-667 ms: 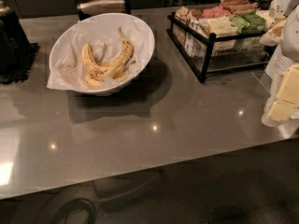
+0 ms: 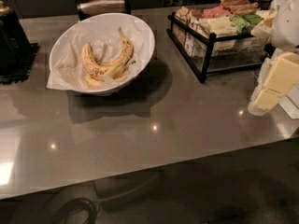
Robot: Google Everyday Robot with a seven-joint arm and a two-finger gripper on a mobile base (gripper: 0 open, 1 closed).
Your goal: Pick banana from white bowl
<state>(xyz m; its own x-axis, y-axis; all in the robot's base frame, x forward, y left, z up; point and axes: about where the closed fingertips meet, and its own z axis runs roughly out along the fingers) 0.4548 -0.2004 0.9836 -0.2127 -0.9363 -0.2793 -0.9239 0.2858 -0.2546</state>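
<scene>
The white bowl [image 2: 140,36] stands at the back left of the grey table, lined with crumpled white paper. Two spotted yellow bananas [image 2: 110,62] lie curved together in it. My gripper [image 2: 274,83] hangs at the right edge of the view, on a white arm, well above the table. It is far to the right of the bowl and holds nothing that I can see.
A black wire rack [image 2: 208,50] of coloured packets stands at the back right, between the bowl and my gripper. A dark object on a black mat [image 2: 14,45] sits at the far left. The table's front edge [image 2: 154,169] runs across the lower view.
My gripper has shifted slightly up and to the left at the right edge. The bowl and bananas have not moved.
</scene>
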